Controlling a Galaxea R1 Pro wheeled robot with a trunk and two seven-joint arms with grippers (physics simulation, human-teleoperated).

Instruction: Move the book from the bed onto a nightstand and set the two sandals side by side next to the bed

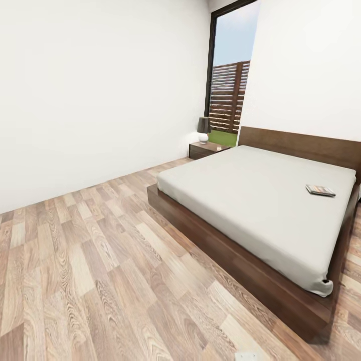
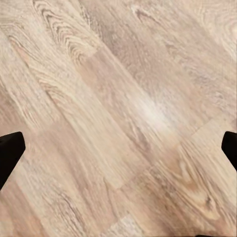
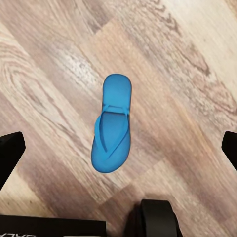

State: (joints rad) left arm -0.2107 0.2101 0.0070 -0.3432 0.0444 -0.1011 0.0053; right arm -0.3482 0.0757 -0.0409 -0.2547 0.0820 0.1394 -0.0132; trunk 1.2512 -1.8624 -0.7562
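The bed point(image 1: 260, 200) fills the right of the head view, with a pale grey mattress, a dark wooden frame and a brown headboard. The book point(image 1: 320, 190) lies flat on the mattress near its far right side. A nightstand point(image 1: 207, 149) stands left of the headboard. One bright blue sandal point(image 3: 113, 131) lies on the wooden floor in the right wrist view, directly beneath my right gripper point(image 3: 118, 148), which is open with its fingertips spread wide at both frame edges. My left gripper point(image 2: 118, 150) is also open, over bare floor.
A grey lamp point(image 1: 203, 129) sits on the nightstand. A tall window point(image 1: 228, 75) with a slatted fence outside is behind it. White walls bound the room at left and behind the bed. Wood floor point(image 1: 90, 271) stretches left of the bed.
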